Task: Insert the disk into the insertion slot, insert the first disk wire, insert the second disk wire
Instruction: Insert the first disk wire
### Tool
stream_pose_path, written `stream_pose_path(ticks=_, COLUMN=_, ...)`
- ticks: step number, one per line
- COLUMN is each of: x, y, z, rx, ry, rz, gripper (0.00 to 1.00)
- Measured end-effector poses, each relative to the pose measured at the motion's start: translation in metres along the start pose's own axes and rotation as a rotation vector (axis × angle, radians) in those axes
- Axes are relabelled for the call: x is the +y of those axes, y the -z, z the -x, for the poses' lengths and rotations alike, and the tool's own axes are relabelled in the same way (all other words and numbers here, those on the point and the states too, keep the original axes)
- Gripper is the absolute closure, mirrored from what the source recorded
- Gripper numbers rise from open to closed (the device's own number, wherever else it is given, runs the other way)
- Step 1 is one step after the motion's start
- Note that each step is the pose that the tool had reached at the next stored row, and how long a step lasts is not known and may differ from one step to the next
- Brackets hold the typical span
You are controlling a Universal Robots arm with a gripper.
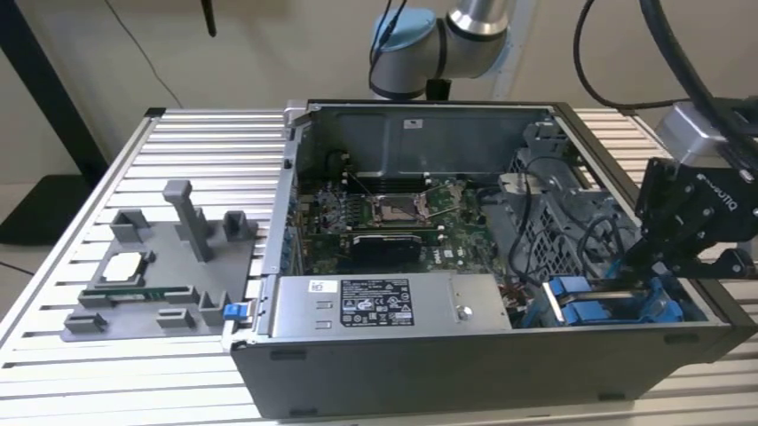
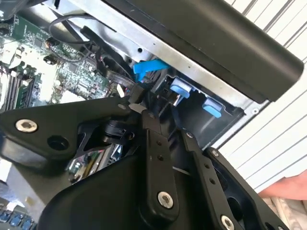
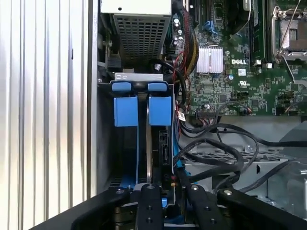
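My gripper (image 1: 645, 271) reaches down into the case's front corner, on the exterior view's right, over the insertion slot (image 1: 592, 311), a grey cage with blue fittings. In the first wrist view the disk (image 3: 160, 143) stands edge-on in the slot (image 3: 134, 76), under the blue tab nearer the motherboard. A blue disk wire (image 3: 175, 155) runs beside the disk down between my fingers. The gripper (image 3: 169, 189) looks shut on this wire's end. In the second wrist view the blue wire (image 2: 149, 66) rises just past the gripper (image 2: 156, 109). Which disk wire it is I cannot tell.
The grey power-supply box (image 1: 391, 306) lies beside the cage, and the motherboard (image 1: 391, 213) is behind it. Black cables (image 3: 225, 143) loop close to my fingers. A grey fixture (image 1: 166, 266) with parts stands on the slatted table. A hand (image 2: 288, 188) shows outside the case.
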State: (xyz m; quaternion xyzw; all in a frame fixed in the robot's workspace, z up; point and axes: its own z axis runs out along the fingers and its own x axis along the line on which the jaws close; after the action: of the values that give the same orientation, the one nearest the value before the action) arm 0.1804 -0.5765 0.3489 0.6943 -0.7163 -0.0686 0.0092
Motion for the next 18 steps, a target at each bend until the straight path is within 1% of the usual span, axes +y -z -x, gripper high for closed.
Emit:
stream_pose_path(ticks=5, x=0.0029, y=0.0230, z=0.0020, rx=0.0000, ry=-0.001, rz=-0.0002, gripper=0.00)
stream_pose_path(ticks=7, x=0.0038, y=0.0305, z=0.0029, rx=-0.0001, ry=-0.002, rz=-0.0002, gripper=0.00)
stream_pose_path(ticks=9, x=0.0045, y=0.0361, z=0.0040, rx=-0.0002, ry=-0.003, rz=-0.0004, gripper=0.00)
stream_pose_path(ticks=11, x=0.0045, y=0.0359, z=0.0072, rx=-0.0005, ry=-0.002, rz=-0.0044, gripper=0.00)
stream_pose_path(ticks=14, x=0.0034, y=0.0354, z=0.0140, rx=-0.0007, ry=-0.002, rz=-0.0142, gripper=0.00)
stream_pose_path(ticks=17, x=-0.0009, y=0.0348, z=0.0189, rx=0.0000, ry=-0.001, rz=-0.0243, gripper=0.00)
stream_pose_path(ticks=18, x=-0.0026, y=0.0344, z=0.0192, rx=0.0024, ry=-0.001, rz=-0.0268, gripper=0.00)
